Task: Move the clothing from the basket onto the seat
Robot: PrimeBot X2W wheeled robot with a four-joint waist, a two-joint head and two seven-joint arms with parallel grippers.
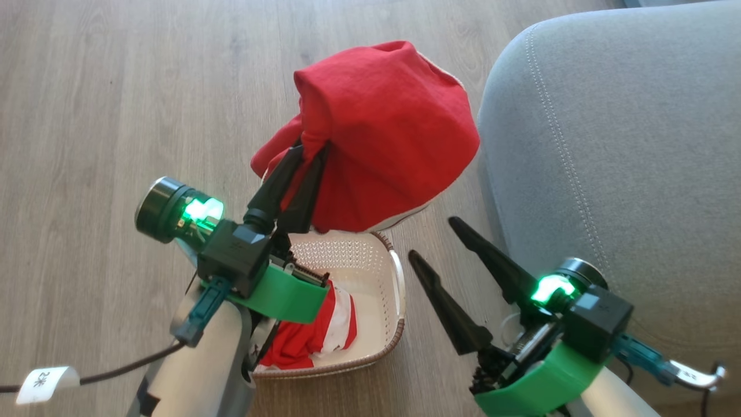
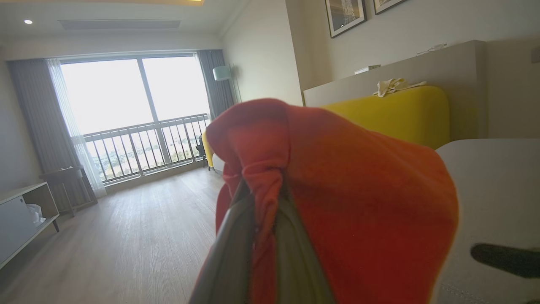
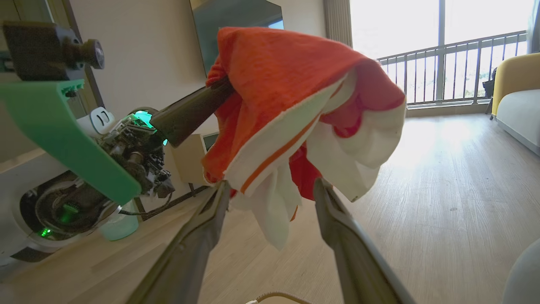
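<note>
My left gripper [image 1: 310, 152] is shut on a red garment [image 1: 385, 133] and holds it in the air above the far end of the basket [image 1: 382, 255]. The cloth drapes over the fingertips in the left wrist view [image 2: 337, 194]. In the right wrist view the same garment [image 3: 295, 105] hangs with white panels showing. A second red and white garment [image 1: 315, 333] lies in the basket's near left part, partly hidden by my left wrist. My right gripper [image 1: 434, 240] stands open to the right of the basket, beside the grey seat [image 1: 625, 150], with nothing between its fingers [image 3: 206, 228].
The basket stands on a wooden floor [image 1: 116, 87]. The grey seat fills the right side, its rounded corner close to the lifted cloth. A yellow sofa [image 2: 400, 109] and a balcony window [image 2: 135, 105] lie further off. A low white cabinet [image 2: 21, 215] stands at the left.
</note>
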